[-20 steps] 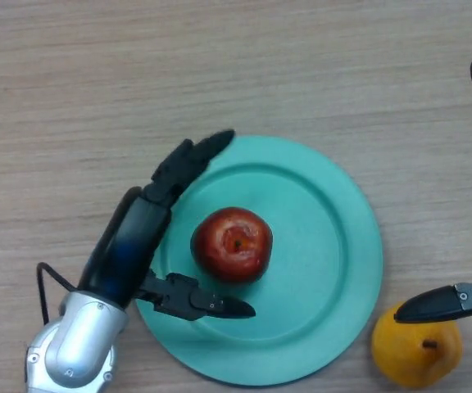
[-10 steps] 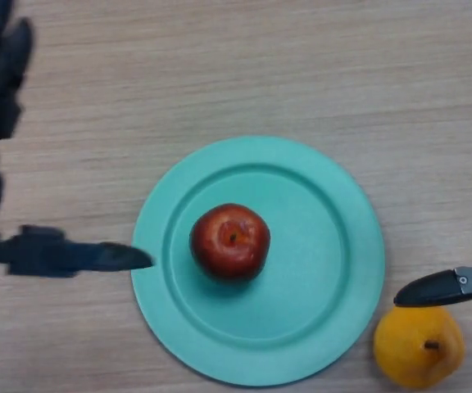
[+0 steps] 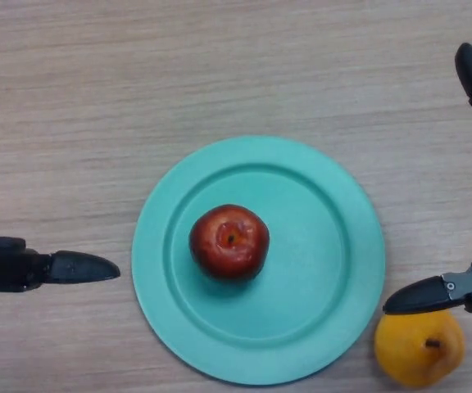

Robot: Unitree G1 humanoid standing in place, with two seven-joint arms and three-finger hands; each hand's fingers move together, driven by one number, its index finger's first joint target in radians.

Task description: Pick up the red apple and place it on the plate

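apple (image 3: 229, 241) sat upright, stem dimple up, near the middle of the teal plate (image 3: 334, 295) in the head view, held by nothing, so the placing looked done. left hand (image 3: 23, 268) lay at the left edge, thumb and fingers spread wide and empty, clear of the plate's rim to leave the fruit undisturbed. right hand (image 3: 457, 291) hung idle and spread at the right edge, its thumb over a yellow pear (image 3: 420, 352) on the wooden surface (image 3: 220, 74). compared with half a second earlier, the left hand had drawn further off; the apple had not shifted.
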